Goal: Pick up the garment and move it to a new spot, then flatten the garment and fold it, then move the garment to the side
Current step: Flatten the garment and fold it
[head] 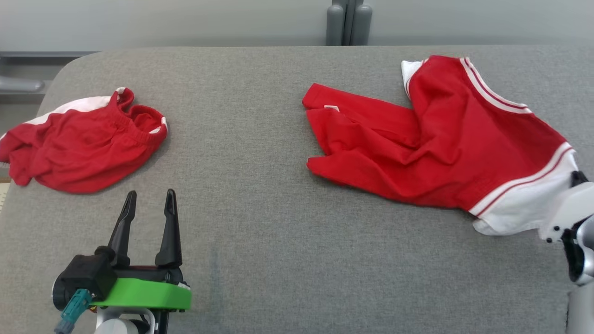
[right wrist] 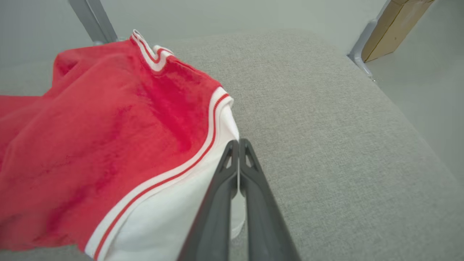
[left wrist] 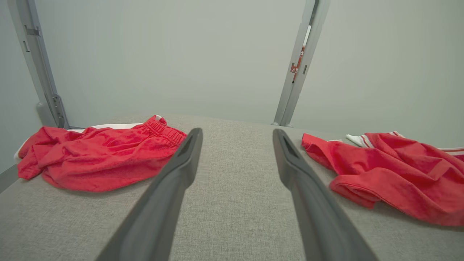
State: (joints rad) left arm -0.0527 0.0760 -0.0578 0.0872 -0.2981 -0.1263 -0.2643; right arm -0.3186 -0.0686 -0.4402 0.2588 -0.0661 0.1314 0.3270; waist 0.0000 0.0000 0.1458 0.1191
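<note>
Well to the left of the garment (head: 445,139), a second red piece of clothing (head: 83,144) lies crumpled on the grey surface (head: 255,185). The left pincer (head: 151,197) is also left of the garment, well apart from it, with its fingers spread wide and holding nothing. The garment itself, red with white striped bands, lies rumpled on the surface, and at its right white edge the right pincer (right wrist: 238,142) is closed tight on the cloth.

Garment (head: 441,148): white corner at 4 o'clock hidden behind right forearm (head: 573,208); cut off at 9 o'clock in right wrist view.
Second red garment (head: 83,148): clipped at 9 o'clock, head view.
Post sticker (left wrist: 296,67): print unreadable.
</note>
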